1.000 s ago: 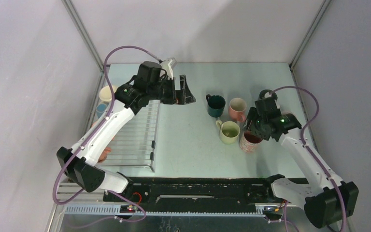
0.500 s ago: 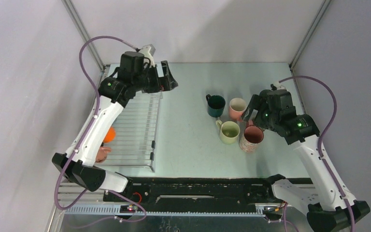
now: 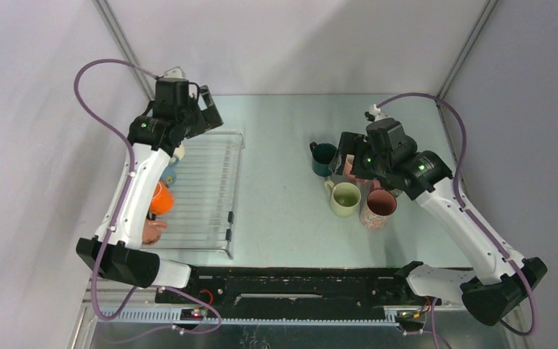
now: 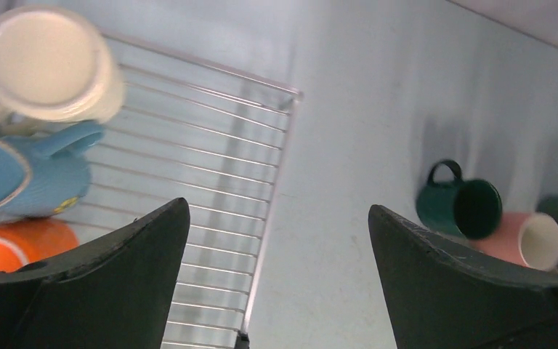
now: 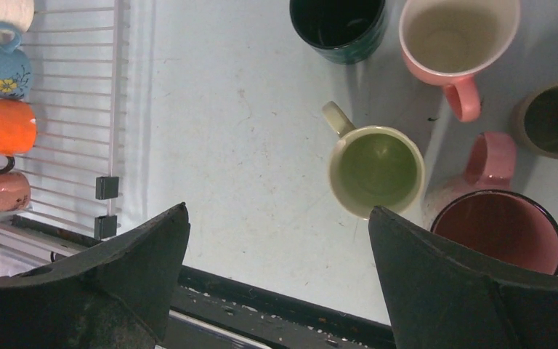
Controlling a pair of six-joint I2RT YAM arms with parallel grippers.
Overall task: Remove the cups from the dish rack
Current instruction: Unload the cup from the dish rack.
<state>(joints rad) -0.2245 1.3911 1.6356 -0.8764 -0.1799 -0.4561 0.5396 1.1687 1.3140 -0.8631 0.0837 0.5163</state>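
Right wrist view: dark grey mug (image 5: pixel 556 120) cut by right edge, teal mug (image 5: pixel 338 22) by top edge. Left wrist view: orange mug (image 4: pixel 14 243) partly behind pincer finger (image 4: pixel 94 283).

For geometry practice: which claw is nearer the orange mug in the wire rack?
Left. The left claw is over the wire rack's far edge, beyond the orange mug; the right claw is across the table.

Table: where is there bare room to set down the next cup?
Bare strip between the dish rack and the pale green mug, front to back. Crowded: the mug cluster at right, and the rack's left edge.
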